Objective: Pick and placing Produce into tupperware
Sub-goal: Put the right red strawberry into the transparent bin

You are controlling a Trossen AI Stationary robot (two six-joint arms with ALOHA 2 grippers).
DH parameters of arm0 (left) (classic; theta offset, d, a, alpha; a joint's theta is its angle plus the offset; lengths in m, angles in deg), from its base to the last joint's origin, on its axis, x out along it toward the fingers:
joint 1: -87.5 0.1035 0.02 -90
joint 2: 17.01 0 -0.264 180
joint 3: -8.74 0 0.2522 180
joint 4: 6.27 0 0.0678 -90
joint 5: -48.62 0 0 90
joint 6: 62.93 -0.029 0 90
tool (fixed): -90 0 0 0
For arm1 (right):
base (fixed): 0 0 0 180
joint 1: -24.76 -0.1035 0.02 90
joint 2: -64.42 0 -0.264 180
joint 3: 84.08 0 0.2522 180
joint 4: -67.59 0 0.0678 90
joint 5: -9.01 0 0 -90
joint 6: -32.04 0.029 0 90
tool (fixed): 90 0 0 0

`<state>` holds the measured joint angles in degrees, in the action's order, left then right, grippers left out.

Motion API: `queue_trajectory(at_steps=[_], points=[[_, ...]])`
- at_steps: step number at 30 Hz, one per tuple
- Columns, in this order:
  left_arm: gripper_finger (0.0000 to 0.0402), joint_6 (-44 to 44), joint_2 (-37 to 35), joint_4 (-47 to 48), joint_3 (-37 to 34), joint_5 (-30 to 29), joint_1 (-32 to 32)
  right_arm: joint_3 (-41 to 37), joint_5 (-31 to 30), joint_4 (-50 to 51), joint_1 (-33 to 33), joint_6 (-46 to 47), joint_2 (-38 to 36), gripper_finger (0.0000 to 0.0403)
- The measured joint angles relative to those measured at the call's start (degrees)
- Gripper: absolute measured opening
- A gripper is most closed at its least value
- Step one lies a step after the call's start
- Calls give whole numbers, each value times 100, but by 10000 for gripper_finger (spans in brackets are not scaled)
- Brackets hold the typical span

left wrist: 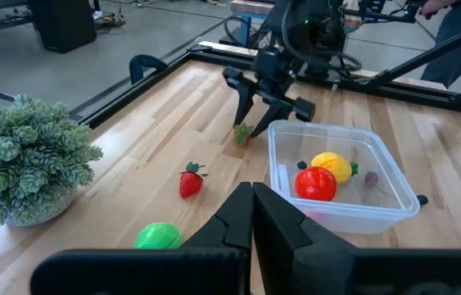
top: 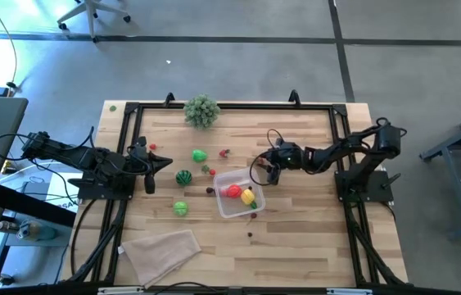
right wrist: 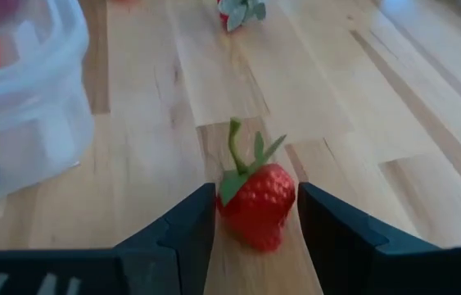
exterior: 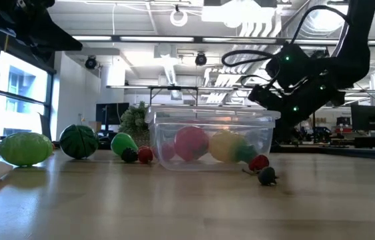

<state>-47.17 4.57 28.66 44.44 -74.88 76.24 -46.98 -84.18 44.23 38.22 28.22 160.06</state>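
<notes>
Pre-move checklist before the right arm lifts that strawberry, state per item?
1. Strawberry between the right gripper fingers: ok, it sits in the gap, centred.
2. Firm grip on it: cannot tell; both fingers stand close at its sides, but contact is not clear.
3. Strawberry off the table: not ok, it looks to be resting on the wood.
4. Room in the tupperware: ok, only a red ball, a yellow piece and small bits inside.
5. Tupperware beside the gripper: ok.
6. Left gripper out of the way: ok, shut and parked at the table's left side.
</notes>
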Motion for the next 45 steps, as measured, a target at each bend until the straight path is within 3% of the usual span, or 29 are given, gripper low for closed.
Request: queue_trajectory(at_steps=[29,38,45], points=[[1,0,2,0,0,2,0,148,-90,-79,4,139,347,165],[1,-1,2,0,0,0,2,148,-90,-81,4,214,347,128],[1,0,2,0,0,2,1,148,-91,-81,4,250,347,124]])
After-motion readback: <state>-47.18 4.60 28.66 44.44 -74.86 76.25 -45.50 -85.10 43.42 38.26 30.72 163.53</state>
